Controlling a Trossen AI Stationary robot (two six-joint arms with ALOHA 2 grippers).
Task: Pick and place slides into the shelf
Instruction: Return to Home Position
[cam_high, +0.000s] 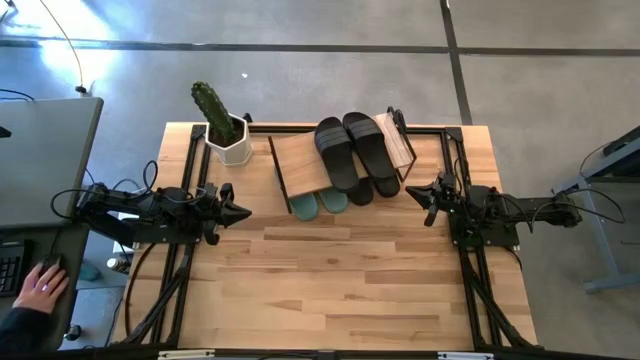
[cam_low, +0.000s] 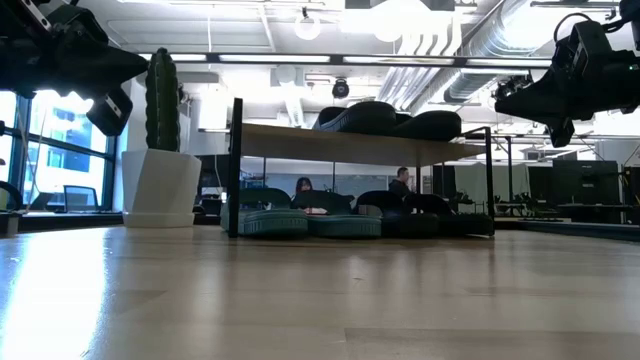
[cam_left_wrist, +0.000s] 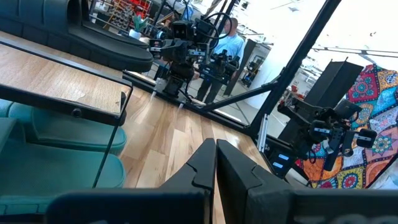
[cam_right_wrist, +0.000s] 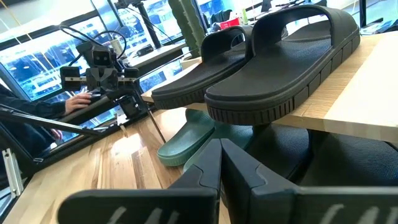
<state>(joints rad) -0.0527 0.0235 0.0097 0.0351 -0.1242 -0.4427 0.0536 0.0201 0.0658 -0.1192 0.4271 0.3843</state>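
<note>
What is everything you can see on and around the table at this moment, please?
shelf: one, light wood on a black wire frame, far middle of the table
top black slides: two, black, side by side on the shelf's top board
lower black slides: two, black, under the shelf, toward the right arm
green slides: two, sage green, under the shelf, toward the left arm
cactus: one, green, in a white pot beside the shelf
table: one, light wood
people: at least two, far back in the room
person's hand: one, off the table beyond the left arm
left gripper: shut, raised, short of the shelf
right gripper: shut, raised, by the shelf's other end
</note>
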